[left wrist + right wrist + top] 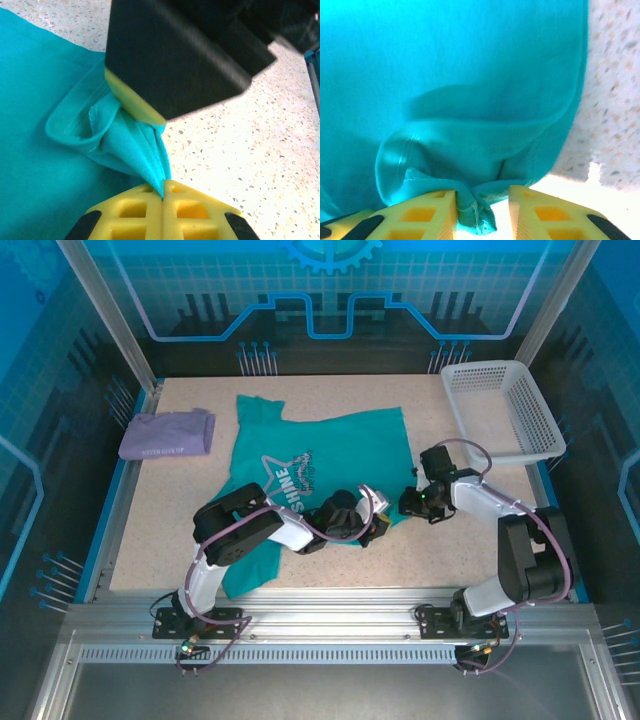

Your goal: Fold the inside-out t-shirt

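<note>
Cloth first: your inside-out t-shirt (340, 445) lies spread over the middle of the table (470, 560). A pale star print with lettering faces up, and one part trails toward the near edge under the left arm. Both claws meet at the shirt's right-hand border, a little right of the table's middle and nearer the near edge than the far one.

Your left claw (378, 528) is clamped tight on the shirt. In its wrist view the yellow fingers (135, 220) press together, with a thin pinch of teal fabric coming out of the seam between them. A hemmed fold opens up just beyond that pinch.

Your right claw (412, 502) sits just beside the left one, on its right. Its jaws stand partly apart, with a bunched fold of the shirt's edge in the gap. The cloth touches one finger (430, 215), while a sliver of light shows between it and the other, so you cannot count this as a firm hold.

A white basket (535, 415) stands at the far right corner. A folded lavender garment (165, 435) lies by the left edge, well apart from the shirt.
</note>
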{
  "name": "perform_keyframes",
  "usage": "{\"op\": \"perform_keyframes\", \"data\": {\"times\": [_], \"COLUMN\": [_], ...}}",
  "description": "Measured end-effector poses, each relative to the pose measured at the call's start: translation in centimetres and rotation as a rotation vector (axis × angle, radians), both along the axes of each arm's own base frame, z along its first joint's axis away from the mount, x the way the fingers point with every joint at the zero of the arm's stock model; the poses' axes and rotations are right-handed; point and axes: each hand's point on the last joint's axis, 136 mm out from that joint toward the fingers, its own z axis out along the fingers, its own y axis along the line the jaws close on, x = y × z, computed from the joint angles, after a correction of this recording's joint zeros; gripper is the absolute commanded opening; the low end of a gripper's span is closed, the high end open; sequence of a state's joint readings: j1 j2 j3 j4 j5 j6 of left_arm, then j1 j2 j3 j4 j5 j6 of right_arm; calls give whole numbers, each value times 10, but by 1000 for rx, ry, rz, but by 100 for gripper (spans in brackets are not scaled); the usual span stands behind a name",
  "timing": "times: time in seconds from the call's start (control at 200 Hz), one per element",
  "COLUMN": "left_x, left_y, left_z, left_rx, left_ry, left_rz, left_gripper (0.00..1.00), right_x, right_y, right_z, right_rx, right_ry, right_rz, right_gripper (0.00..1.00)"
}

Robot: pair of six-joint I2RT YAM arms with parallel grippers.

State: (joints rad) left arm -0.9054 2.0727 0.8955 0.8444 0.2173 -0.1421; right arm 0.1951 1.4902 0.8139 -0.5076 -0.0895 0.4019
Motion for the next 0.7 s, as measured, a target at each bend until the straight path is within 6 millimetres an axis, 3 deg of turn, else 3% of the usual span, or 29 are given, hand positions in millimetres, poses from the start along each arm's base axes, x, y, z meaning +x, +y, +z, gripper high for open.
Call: {"op": "perform_keyframes", "data": {"times": [0.18, 0.285, 0.395, 0.53, 0.7], "left_x": [5, 8, 11, 12, 12], "left_y": [9, 12, 14, 15, 16], "left_z": [-2, -2, -2, -2, -1], "left_rx": [-7, -13, -20, -27, -39], "left_ry": [38, 56, 73, 86, 111], "left_rz": [14, 26, 37, 39, 37], "left_gripper": [0, 0, 0, 0, 0], "right_x": [27, 32, 26, 1, -17], "right_y": [-13, -15, -10, 11, 31], "right_z": [10, 15, 21, 30, 23], "right_rx": [-58, -64, -51, -39, -45], "right_ry": [-40, -59, -83, -120, -107], "right_rz": [-41, -39, -5, 89, 162], "right_gripper": [25, 26, 33, 41, 52]}}
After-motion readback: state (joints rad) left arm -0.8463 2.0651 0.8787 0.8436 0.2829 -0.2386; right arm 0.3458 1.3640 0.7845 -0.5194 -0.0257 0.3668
